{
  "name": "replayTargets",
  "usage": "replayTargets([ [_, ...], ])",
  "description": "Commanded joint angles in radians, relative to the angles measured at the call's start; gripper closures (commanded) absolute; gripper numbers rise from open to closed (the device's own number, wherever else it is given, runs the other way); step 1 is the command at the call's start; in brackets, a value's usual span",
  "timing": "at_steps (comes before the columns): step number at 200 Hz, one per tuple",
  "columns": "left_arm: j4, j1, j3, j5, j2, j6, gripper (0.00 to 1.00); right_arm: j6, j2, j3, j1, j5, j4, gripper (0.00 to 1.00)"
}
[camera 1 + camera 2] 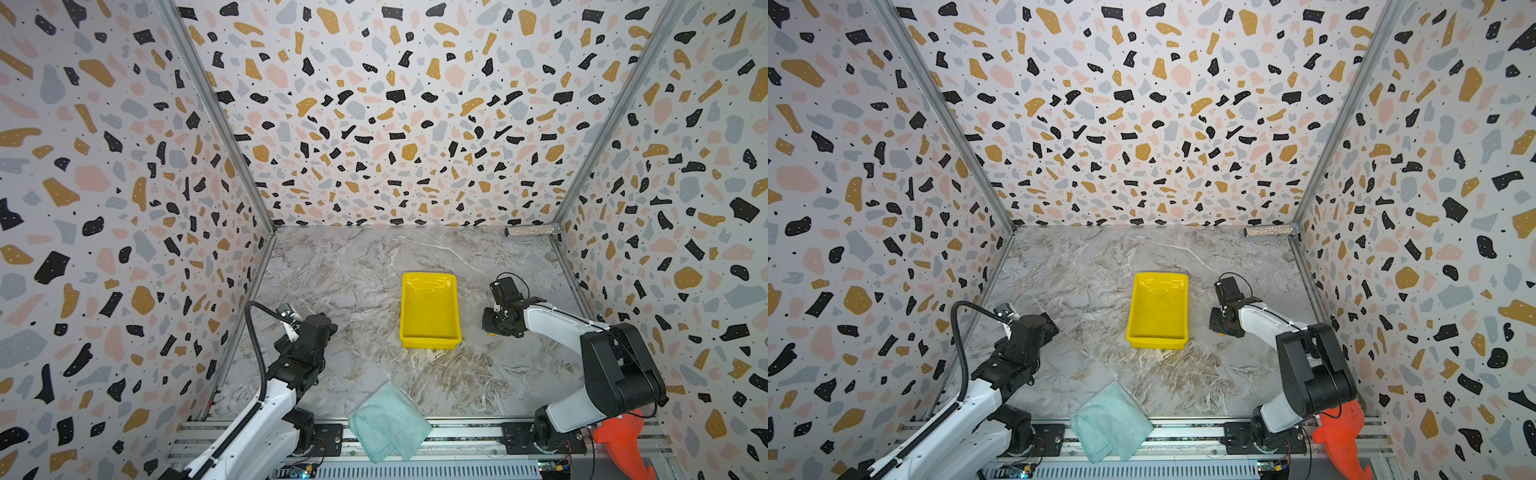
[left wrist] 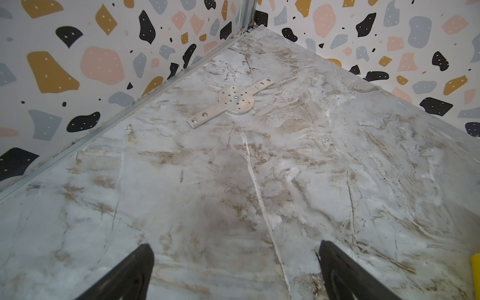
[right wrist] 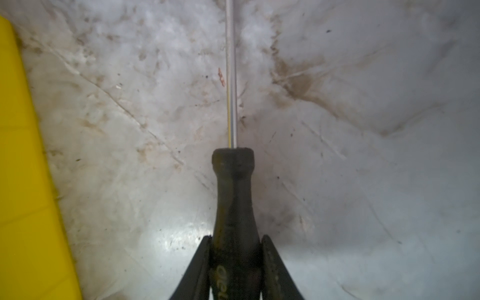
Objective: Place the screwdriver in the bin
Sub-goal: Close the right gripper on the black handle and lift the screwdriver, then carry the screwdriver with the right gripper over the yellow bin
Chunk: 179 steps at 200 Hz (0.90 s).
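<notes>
The screwdriver (image 3: 233, 187) has a black handle and a thin metal shaft (image 3: 231, 78) and lies along the marble table. My right gripper (image 3: 236, 237) is shut on the handle, one finger on each side. In both top views this gripper (image 1: 494, 326) is low over the table, just right of the bin (image 1: 430, 343), and hides most of the screwdriver. The bin (image 1: 1156, 343) is a shallow bright yellow tray with nothing in it. Its wall (image 3: 23, 155) also shows in the right wrist view. My left gripper (image 2: 235, 246) is open over bare table, far left of the bin.
A glittery silver cylinder (image 1: 532, 230) lies at the back right corner. A folded pale green cloth (image 1: 388, 419) hangs over the front edge. A flat metal plate (image 2: 231, 101) lies near the left wall. An orange object (image 1: 621, 440) sits by the right arm's base.
</notes>
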Motion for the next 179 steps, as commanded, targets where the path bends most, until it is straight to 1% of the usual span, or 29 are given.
replayTargets([
  [1, 0.025, 0.004, -0.006, 0.002, 0.001, 0.006, 0.0, 0.014, -0.075, 0.017, 0.004, 0.026, -0.049, 0.86],
  [18, 0.037, 0.004, -0.011, 0.011, 0.008, 0.004, 0.0, 0.025, -0.115, 0.048, 0.01, 0.026, -0.089, 0.88],
  [33, 0.058, 0.002, -0.022, 0.049, 0.021, -0.014, 0.0, 0.054, -0.157, 0.071, 0.045, 0.028, -0.111, 0.88],
  [41, 0.135, -0.003, -0.054, 0.119, 0.027, -0.011, 0.0, 0.085, -0.181, 0.083, 0.079, 0.034, -0.117, 0.88],
  [57, 0.366, -0.018, -0.133, 0.34, 0.04, 0.053, 0.0, 0.158, -0.209, 0.106, 0.165, 0.033, -0.115, 0.88],
  [65, 0.407, -0.027, -0.139, 0.39, 0.05, 0.069, 0.0, 0.203, -0.214, 0.121, 0.217, 0.03, -0.107, 0.88],
  [85, 0.36, -0.036, -0.11, 0.369, 0.066, 0.08, 0.0, 0.319, -0.2, 0.152, 0.373, 0.045, -0.043, 0.88],
  [96, 0.364, -0.037, -0.112, 0.373, 0.065, 0.08, 0.0, 0.384, -0.18, 0.165, 0.46, 0.067, 0.012, 0.88],
  [108, 0.363, -0.036, -0.111, 0.383, 0.065, 0.08, 0.0, 0.45, -0.146, 0.175, 0.534, 0.079, 0.078, 0.89],
  [120, 0.345, -0.037, -0.103, 0.369, 0.065, 0.076, 0.0, 0.503, -0.103, 0.185, 0.586, 0.073, 0.138, 0.89],
  [139, 0.331, -0.037, -0.097, 0.364, 0.069, 0.075, 0.0, 0.526, -0.027, 0.214, 0.636, 0.071, 0.21, 0.89],
  [157, 0.328, -0.036, -0.097, 0.35, 0.072, 0.068, 0.0, 0.53, 0.046, 0.267, 0.641, 0.033, 0.198, 0.89],
  [179, 0.314, -0.036, -0.089, 0.342, 0.076, 0.066, 0.0, 0.521, 0.095, 0.301, 0.641, 0.026, 0.184, 0.88],
])
